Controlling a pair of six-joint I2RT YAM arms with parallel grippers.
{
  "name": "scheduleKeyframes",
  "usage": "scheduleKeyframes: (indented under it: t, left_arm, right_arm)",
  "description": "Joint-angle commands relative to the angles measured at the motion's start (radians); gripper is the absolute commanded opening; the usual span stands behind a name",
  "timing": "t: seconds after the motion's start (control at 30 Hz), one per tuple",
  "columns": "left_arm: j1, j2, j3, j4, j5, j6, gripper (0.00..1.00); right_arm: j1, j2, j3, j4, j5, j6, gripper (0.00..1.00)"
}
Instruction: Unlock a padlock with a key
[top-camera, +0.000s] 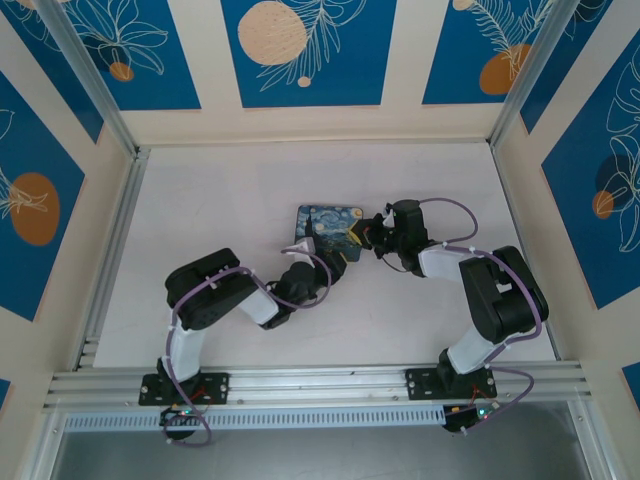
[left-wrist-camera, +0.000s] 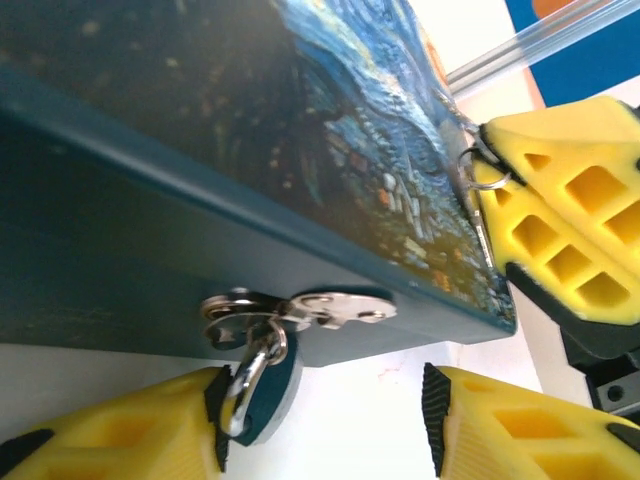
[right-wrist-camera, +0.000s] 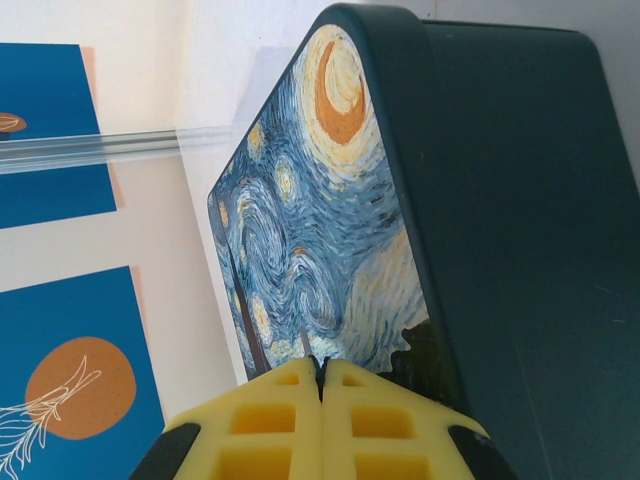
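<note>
Left end effector (left-wrist-camera: 325, 415) partly spread w/ one finger (left-wrist-camera: 130, 440) touching the padlock (left-wrist-camera: 276, 393) hanging off the tin (left-wrist-camera: 150, 230); right end effector (right-wrist-camera: 320, 388) pressed together, tips by painted lid.

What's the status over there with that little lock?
Left pincer open around the padlock hanging on the tin's hasp. Right pincer shut, small ring at its tips, likely the key's. Nothing blocking.
</note>
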Motion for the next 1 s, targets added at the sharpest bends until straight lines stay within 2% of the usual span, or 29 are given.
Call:
scheduleKeyframes:
  t: [0.0,0.17,0.3,0.37,0.43,0.63,0.8,0.97]
  left_arm:
    - [-0.011,0.037,0.01,-0.07,-0.036,-0.028,0.49]
    - [-0.011,0.041,0.014,-0.094,-0.042,-0.035,0.41]
    - [-0.011,0.042,0.017,-0.113,-0.044,-0.037,0.29]
    - [-0.011,0.041,0.017,-0.118,-0.046,-0.041,0.2]
    - [-0.011,0.037,0.019,-0.133,-0.044,-0.047,0.16]
    - [-0.01,-0.025,0.011,-0.213,-0.036,-0.054,0.0]
    - [-0.008,-0.102,0.02,-0.337,0.003,-0.06,0.0]
    - [0.018,-0.175,0.034,-0.448,0.103,-0.062,0.0]
  right_arm:
    - [0.009,0.021,-0.022,-0.032,0.001,0.011,0.0]
    - [0.009,0.019,-0.021,-0.032,0.003,0.011,0.0]
    - [0.009,0.021,-0.017,-0.033,0.0,0.012,0.0]
    - [0.006,0.018,-0.006,-0.037,-0.007,0.009,0.0]
    - [0.0,0.009,0.011,-0.048,-0.018,0.002,0.0]
    - [-0.017,-0.107,0.045,-0.116,-0.054,-0.058,0.0]
    - [-0.026,-0.284,-0.016,-0.168,-0.097,-0.125,0.0]
    - [-0.04,-0.473,-0.164,-0.197,-0.155,-0.141,0.0]
